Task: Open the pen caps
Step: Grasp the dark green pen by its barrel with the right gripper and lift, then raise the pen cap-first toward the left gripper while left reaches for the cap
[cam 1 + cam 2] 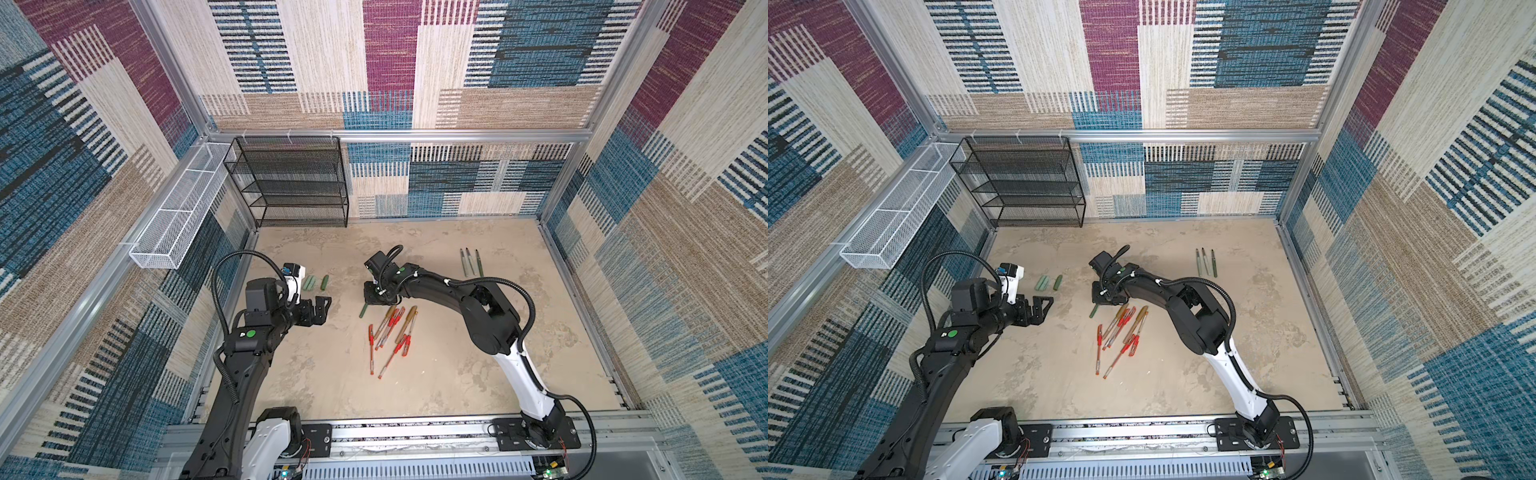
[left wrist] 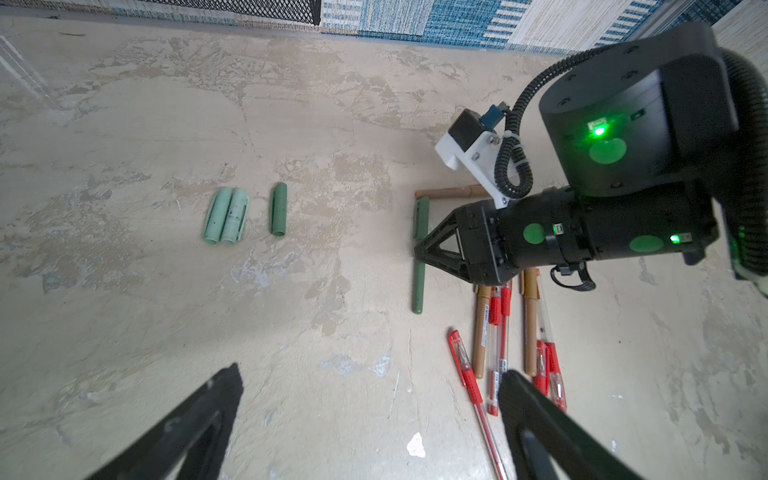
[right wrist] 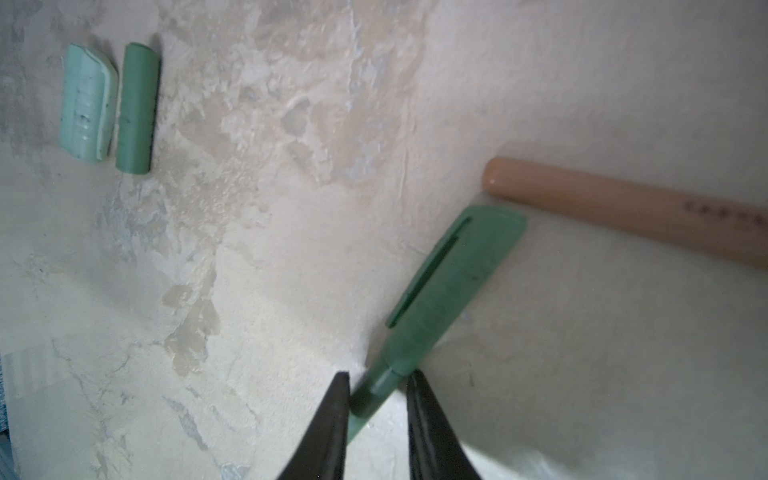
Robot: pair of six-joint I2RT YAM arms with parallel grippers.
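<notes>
Right hand [image 3: 378, 378] points down, straddling the capped green pen [image 3: 440, 291].

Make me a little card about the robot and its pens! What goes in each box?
Left gripper: jaws open, empty
Right gripper: jaws astride the green pen, next to its cap; grip unclear
Loose caps: two mint, one green
Bare pens: three, side by side
Capped pile: red and gold pens
</notes>
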